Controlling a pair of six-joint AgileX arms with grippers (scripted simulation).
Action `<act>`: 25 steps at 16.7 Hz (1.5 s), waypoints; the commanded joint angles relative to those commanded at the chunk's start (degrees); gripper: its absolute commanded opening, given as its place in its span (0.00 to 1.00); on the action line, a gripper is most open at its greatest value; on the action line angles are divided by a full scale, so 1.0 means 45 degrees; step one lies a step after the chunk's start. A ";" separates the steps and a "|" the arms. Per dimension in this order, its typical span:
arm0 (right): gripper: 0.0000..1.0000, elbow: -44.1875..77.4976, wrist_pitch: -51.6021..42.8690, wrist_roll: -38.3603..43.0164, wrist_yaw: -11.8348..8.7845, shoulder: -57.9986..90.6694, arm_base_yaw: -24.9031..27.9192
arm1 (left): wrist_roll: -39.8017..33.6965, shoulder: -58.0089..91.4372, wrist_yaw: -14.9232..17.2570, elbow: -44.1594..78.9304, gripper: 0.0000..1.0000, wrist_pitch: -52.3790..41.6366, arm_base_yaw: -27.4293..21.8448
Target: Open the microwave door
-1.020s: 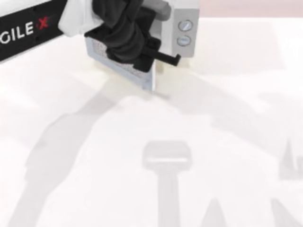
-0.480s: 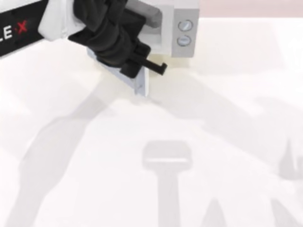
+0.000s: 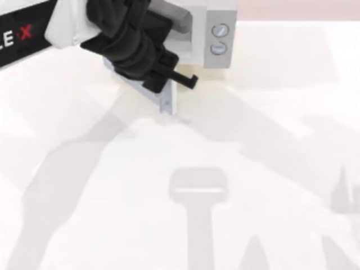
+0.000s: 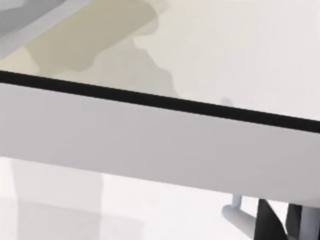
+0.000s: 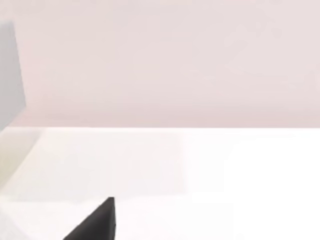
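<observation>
The microwave (image 3: 216, 28) stands at the table's far edge, its two knobs (image 3: 219, 39) facing the camera. The microwave door (image 3: 167, 100) is swung well out from the box, hinged at the left, and its pale free edge points toward the table's middle. My left gripper (image 3: 169, 76) sits over the door's free end, shut on the door's handle. In the left wrist view the door (image 4: 150, 140) fills the frame as a grey band, and the pale handle bar (image 4: 239, 220) runs between the dark fingers (image 4: 267, 225). The oven cavity is mostly hidden under my left arm.
My right gripper (image 5: 100, 222) is out of the top view; only a dark tip shows in the right wrist view, low over bare table. A grey box side (image 5: 10, 75) shows at that view's edge. Arm shadows lie across the white tabletop (image 3: 253, 169).
Over the last second my left arm drew back to the left and swung the door's free edge farther out from the microwave. In the last half second almost nothing moved.
</observation>
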 joint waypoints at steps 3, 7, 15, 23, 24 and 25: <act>1.00 0.0000 0.0000 0.0000 0.0000 0.0000 0.0000 | 0.0000 0.0000 0.0000 0.0000 0.00 0.0000 0.0000; 1.00 0.0000 0.0000 0.0000 0.0000 0.0000 0.0000 | 0.0000 0.0000 0.0000 0.0000 0.00 0.0000 0.0000; 1.00 0.0000 0.0000 0.0000 0.0000 0.0000 0.0000 | 0.0000 0.0000 0.0000 0.0000 0.00 0.0000 0.0000; 1.00 0.0000 0.0000 0.0000 0.0000 0.0000 0.0000 | 0.1640 -0.0611 0.0911 -0.0765 0.00 -0.0011 0.0554; 1.00 0.0000 0.0000 0.0000 0.0000 0.0000 0.0000 | 0.1863 -0.0703 0.1045 -0.0873 0.00 -0.0015 0.0640; 1.00 0.0000 0.0000 0.0000 0.0000 0.0000 0.0000 | 0.1978 -0.0756 0.1124 -0.0943 0.00 -0.0021 0.0696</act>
